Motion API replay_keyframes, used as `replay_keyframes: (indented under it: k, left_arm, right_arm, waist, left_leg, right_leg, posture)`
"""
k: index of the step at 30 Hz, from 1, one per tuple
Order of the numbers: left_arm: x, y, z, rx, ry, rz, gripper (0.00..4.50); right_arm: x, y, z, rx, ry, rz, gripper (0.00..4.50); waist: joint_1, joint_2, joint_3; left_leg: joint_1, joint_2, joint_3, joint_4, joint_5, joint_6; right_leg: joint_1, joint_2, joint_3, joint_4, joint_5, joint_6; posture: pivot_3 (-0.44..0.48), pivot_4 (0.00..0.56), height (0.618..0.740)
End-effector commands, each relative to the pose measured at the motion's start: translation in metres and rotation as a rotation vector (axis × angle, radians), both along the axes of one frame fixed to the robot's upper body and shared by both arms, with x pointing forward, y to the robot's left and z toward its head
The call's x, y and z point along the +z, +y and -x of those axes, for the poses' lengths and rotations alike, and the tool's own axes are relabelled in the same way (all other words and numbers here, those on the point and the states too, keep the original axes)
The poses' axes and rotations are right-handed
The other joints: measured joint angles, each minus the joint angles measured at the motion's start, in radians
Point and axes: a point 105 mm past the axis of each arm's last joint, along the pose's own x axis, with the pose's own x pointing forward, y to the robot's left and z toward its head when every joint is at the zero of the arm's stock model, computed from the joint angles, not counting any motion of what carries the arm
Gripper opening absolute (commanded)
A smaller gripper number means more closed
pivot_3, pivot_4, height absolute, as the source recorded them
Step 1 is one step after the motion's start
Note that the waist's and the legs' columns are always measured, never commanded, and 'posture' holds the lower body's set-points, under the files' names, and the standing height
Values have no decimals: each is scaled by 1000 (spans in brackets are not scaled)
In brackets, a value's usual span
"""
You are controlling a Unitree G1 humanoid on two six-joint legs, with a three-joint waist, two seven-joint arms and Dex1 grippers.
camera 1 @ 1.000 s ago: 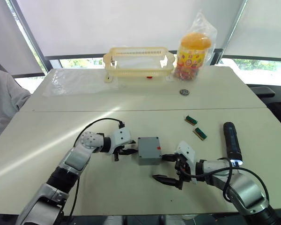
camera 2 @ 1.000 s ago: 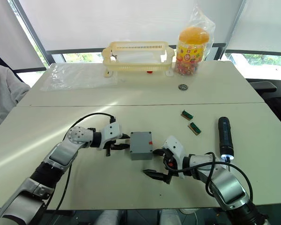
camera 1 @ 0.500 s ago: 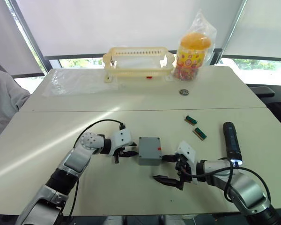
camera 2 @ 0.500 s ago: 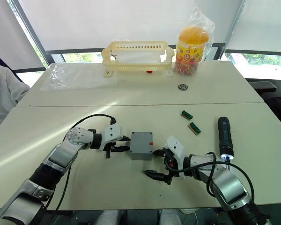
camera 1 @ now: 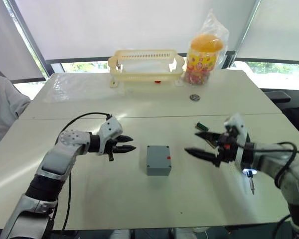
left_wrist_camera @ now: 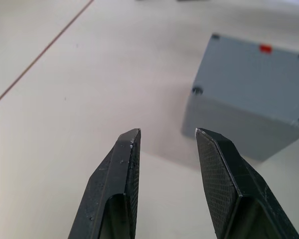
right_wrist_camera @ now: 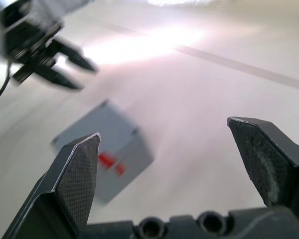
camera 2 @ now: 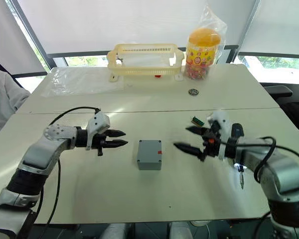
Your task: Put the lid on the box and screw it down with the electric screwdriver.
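The grey box (camera 1: 158,159) stands in the middle of the near table, a red mark on its right side. The lid (left_wrist_camera: 254,69) lies flat on top of it, with screw holes at its corners. My left gripper (camera 1: 127,143) hovers open a short way to the box's left, tips pointing at it, nothing between them. My right gripper (camera 1: 192,142) is raised and wide open to the box's right, also holding nothing. The electric screwdriver (camera 2: 237,132) lies on the table behind my right arm, its white light (camera 1: 247,172) and thin bit toward me.
At the far side of the table stand a pale yellow basket (camera 1: 145,62) and a bagged candy jar (camera 1: 205,52), with a small round disc (camera 1: 194,97) in front. A green circuit board (camera 2: 198,121) lies by my right gripper. A clear plastic sheet (camera 1: 79,82) lies far left.
Both grippers have drawn back from the box. The left one moved left. The right one rose and swung right, toward the screwdriver. The box stayed put.
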Motion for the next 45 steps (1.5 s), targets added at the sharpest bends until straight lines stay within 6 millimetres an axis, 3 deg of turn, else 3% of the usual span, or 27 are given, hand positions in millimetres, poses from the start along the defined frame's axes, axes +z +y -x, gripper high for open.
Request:
replay_keyframes:
  k: [1, 3, 6, 11, 30, 45]
  left_arm:
    - [30, -7, 7, -21, -56, 51, 1752]
    - [39, -12, 11, -35, -71, 63, 1752]
    - [48, -19, 15, -48, -91, 74, 1752]
    - [44, -19, 19, -22, -84, 69, 1752]
    - [25, -19, 24, 2, -52, 41, 1752]
    - [20, -22, 24, -8, -45, 39, 1752]
  right_arm:
    - [-1, -20, -36, -124, -68, 66, 3130]
    - [-10, -30, -61, -197, -89, 110, 2092]
    - [-23, -40, -94, -296, -111, 154, 2092]
    - [-25, -41, -118, -336, -143, 133, 2092]
    - [-49, -48, -114, -336, -98, 147, 2092]
    - [-52, -47, -115, -347, -87, 144, 2092]
  waist:
    - [-2, 0, 0]
    - [-2, 0, 0]
    - [-8, 0, 0]
    - [-8, 0, 1]
    - [-7, 0, 1]
    - [-7, 0, 0]
  left_leg:
    - [0, 0, 0, 0, 0, 0]
    - [0, 0, 1, 0, 0, 0]
    - [0, 0, 2, 0, 0, 0]
    - [-2, 0, 4, -4, 1, -2]
    - [-2, 0, 5, -5, 2, -3]
    - [-2, 0, 5, -5, 2, -3]
  right_leg:
    - [0, 0, 0, 0, 0, 0]
    - [0, 0, 0, 0, 0, 0]
    - [-1, 0, 1, 1, 0, 0]
    - [-7, 0, 4, 1, 0, 0]
    - [-8, 0, 5, 1, 0, 0]
    - [-8, 0, 5, 1, 0, 0]
  posture:
    - [0, 150, 740]
    - [0, 150, 740]
    - [0, 150, 740]
    - [0, 150, 740]
    - [0, 150, 740]
    - [0, 150, 740]
